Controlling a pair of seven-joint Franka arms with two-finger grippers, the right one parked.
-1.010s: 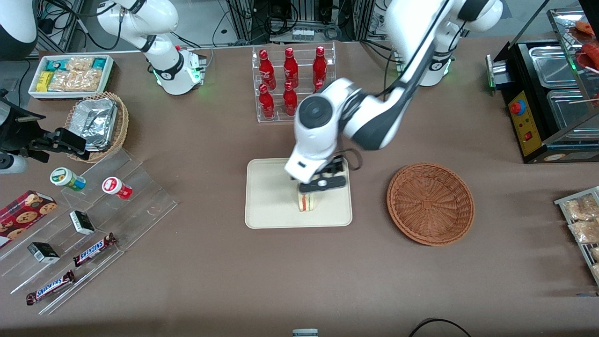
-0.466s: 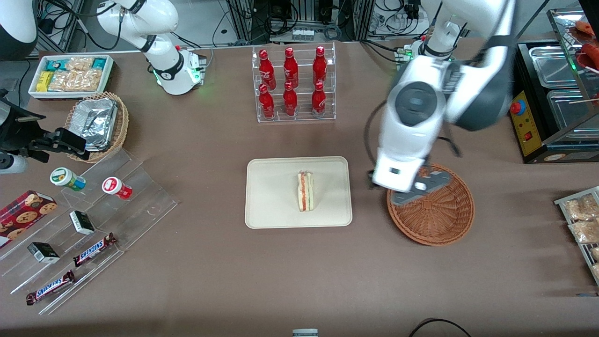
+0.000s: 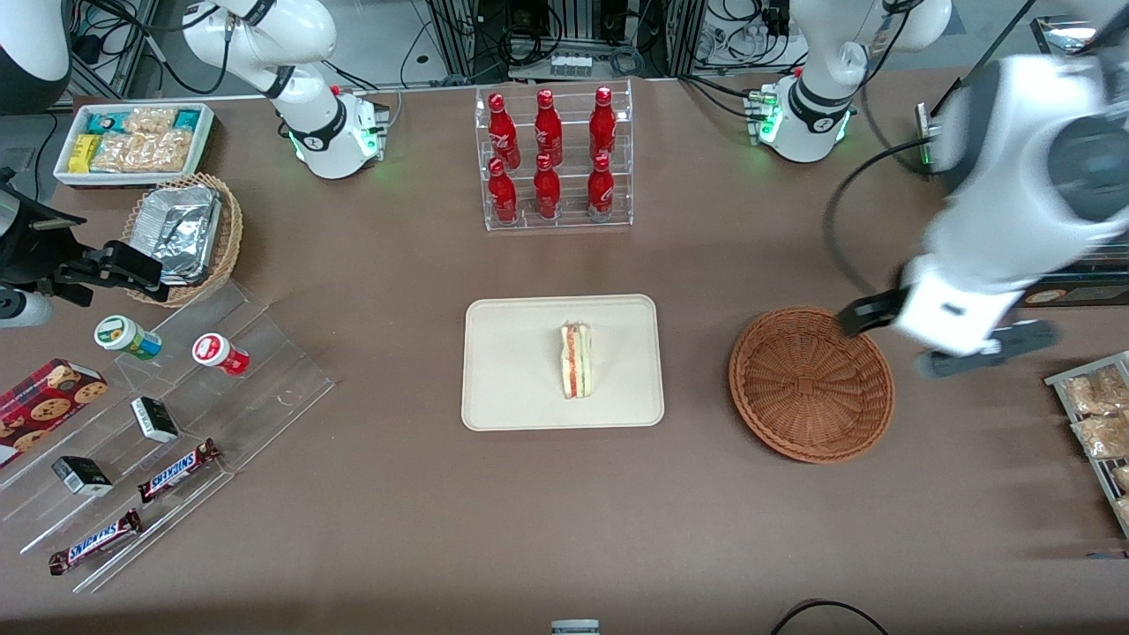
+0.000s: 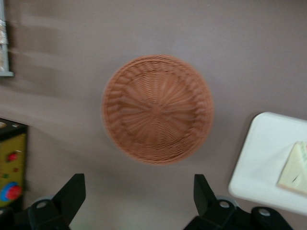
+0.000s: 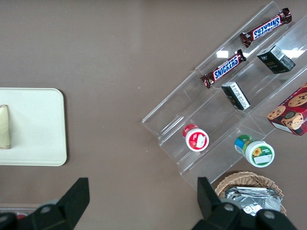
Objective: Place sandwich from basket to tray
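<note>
The sandwich [image 3: 576, 361], a pale wedge with a red-orange stripe, lies on the cream-white tray [image 3: 512, 388] at the table's middle; both also show in the left wrist view, sandwich [image 4: 296, 168] on tray [image 4: 263, 163]. The reddish-brown woven basket [image 3: 811, 384] is empty beside the tray, toward the working arm's end, and shows in the left wrist view [image 4: 157, 108]. My left gripper [image 3: 948, 339] hangs above the table beside the basket, still farther toward the working arm's end. Its jaws stand wide open and hold nothing [image 4: 139, 194].
A rack of red bottles [image 3: 551, 159] stands farther from the front camera than the tray. A black heated cabinet [image 3: 1023, 185] and a rack of snack packets [image 3: 1098, 414] sit at the working arm's end. Acrylic steps [image 3: 159, 423] with snacks lie toward the parked arm's end.
My gripper has let go of the sandwich on the tray, then swung away over the basket to the table beside it, toward the working arm's end. The sandwich has stayed put.
</note>
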